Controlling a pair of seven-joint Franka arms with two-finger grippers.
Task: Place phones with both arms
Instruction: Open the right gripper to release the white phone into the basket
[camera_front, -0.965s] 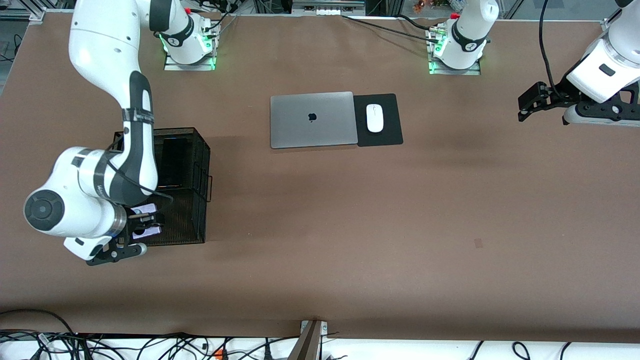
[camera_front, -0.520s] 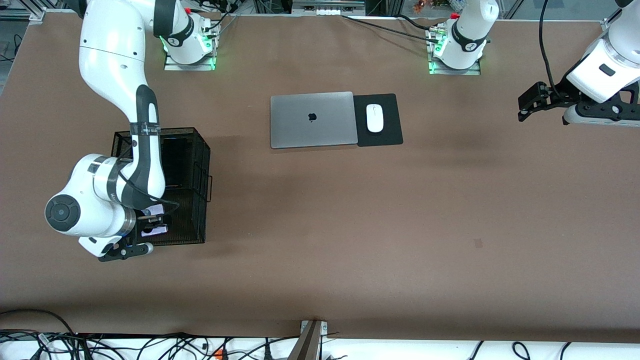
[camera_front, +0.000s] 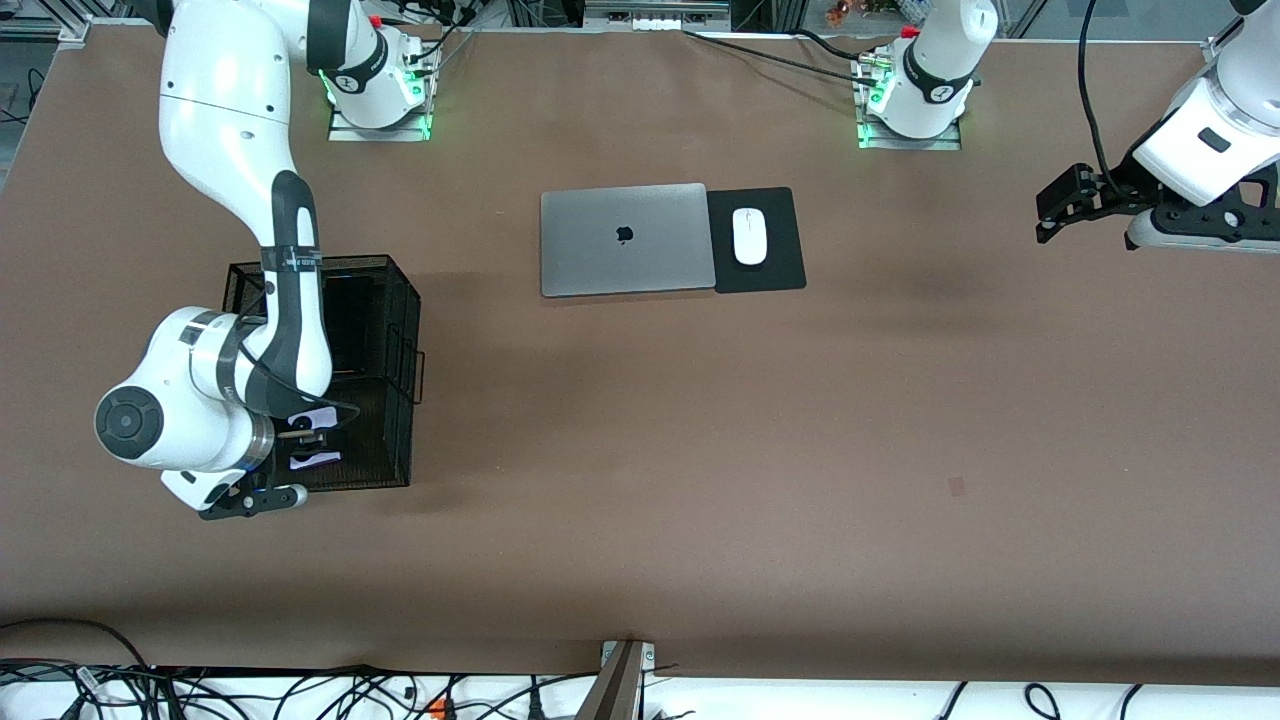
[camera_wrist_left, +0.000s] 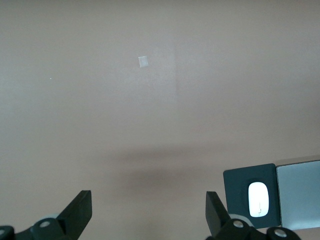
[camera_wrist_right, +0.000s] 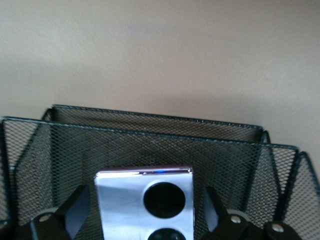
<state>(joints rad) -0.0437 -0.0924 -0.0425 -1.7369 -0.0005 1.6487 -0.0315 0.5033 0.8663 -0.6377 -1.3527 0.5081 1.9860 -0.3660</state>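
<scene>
- Right gripper (camera_front: 312, 440): down in the black mesh organiser (camera_front: 400, 330) at the right arm's end of the table, in the compartment nearest the front camera. Fingers (camera_wrist_right: 67, 212) spread wide, standing either side of the lilac-white flip phone (camera_wrist_right: 147, 202) w/ clear gaps; no grip.
- Lilac-white flip phone (camera_front: 315, 458): stands upright in that compartment betw. the open fingers, its face w/ two black circles toward the wrist cam, mesh wall just past it. Front view shows only pale bits of it around the gripper.
- Slab phone (camera_front: 345, 325): long dark shape lying in the organiser's compartment farther from the front camera, partly hidden by the right arm's forearm.
- Third phone: cannot tell where it is.
- Left gripper (camera_front: 1045, 215): arm waits, hand up over bare table at the left arm's end. Fingers (camera_wrist_left: 80, 212) wide apart, nothing betw. them.
- Laptop (camera_front: 625, 238): silver, lid shut, mid-table, near the robots' bases.
- Mouse pad (camera_front: 775, 270): black, touching the laptop's edge on the side toward the left arm.
- Mouse (camera_front: 749, 236): white, on the pad. Also seen in the left wrist view (camera_wrist_left: 258, 198).
- Table (camera_front: 700, 450): brown surface, w/ a small pale mark (camera_wrist_left: 143, 61) on it.
</scene>
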